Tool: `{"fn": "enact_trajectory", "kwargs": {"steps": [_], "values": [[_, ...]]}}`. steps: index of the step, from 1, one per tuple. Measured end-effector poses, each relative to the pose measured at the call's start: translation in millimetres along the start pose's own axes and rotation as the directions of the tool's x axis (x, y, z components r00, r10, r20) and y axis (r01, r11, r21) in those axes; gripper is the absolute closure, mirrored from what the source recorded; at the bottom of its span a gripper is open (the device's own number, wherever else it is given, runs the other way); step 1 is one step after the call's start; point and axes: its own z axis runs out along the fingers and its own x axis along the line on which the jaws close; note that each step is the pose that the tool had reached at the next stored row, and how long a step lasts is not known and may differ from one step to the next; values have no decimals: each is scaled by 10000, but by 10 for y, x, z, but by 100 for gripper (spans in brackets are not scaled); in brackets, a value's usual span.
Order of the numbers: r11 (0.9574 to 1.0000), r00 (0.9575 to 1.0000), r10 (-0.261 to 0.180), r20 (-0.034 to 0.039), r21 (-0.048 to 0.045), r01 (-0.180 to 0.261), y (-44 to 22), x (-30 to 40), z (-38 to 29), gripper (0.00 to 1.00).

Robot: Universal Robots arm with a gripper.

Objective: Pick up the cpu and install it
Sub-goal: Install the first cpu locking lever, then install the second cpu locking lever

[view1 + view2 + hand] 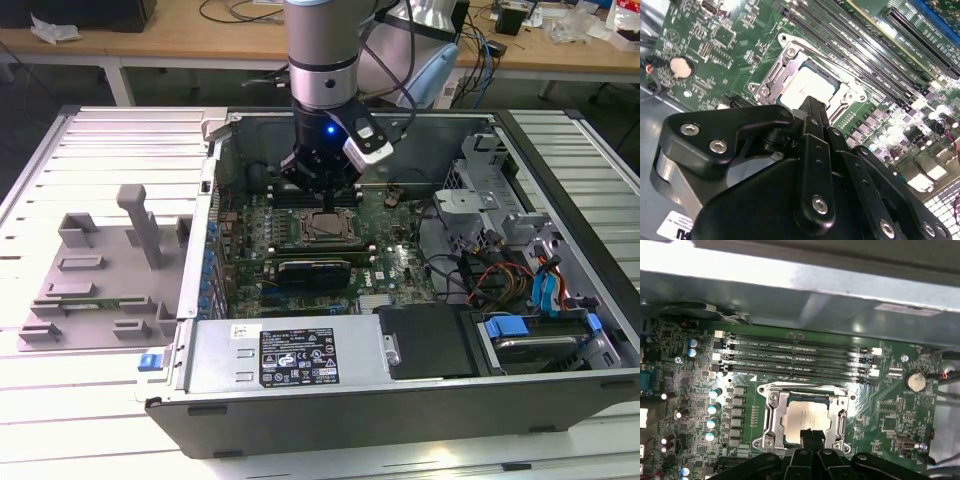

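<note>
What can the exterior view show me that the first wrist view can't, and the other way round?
Exterior view: the whole open computer case, the grey plastic fixture tray on the exterior view's left, and the silver robot arm. First wrist view: the four long black memory slots and a round silver coin battery up close. Both: the square silver-topped cpu lying in its socket, black gripper above it.

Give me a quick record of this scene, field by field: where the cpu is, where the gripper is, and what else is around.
cpu: lying flat inside the socket frame on the motherboard
gripper: just above the cpu's edge, fingers together, nothing seen held
memory slots: row beside the socket frame
computer case: open, lying on the table
grey tray: on the table, at the exterior view's left of the case
</note>
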Motion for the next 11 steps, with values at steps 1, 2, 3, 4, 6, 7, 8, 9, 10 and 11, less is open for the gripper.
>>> {"fn": "enact_trajectory", "kwargs": {"steps": [1, 2, 3, 4, 6, 7, 8, 9, 10, 11], "values": [[10000, 10000, 2, 0, 1, -2, 0, 0, 0, 89], [10000, 10000, 5, -1, 1, -5, 0, 0, 0, 89], [10000, 10000, 8, 0, 2, -8, 0, 0, 0, 89], [10000, 10000, 8, -1, 1, -8, 0, 0, 0, 89], [10000, 10000, 10, -1, 2, -10, 0, 0, 0, 89], [10000, 10000, 11, -1, 2, -11, 0, 0, 0, 89], [10000, 10000, 11, -1, 2, -11, 0, 0, 0, 89], [10000, 10000, 11, -1, 2, -11, 0, 0, 0, 89], [10000, 10000, 12, -1, 2, -12, 0, 0, 0, 89], [10000, 10000, 12, -1, 2, -12, 0, 0, 0, 89]]}}
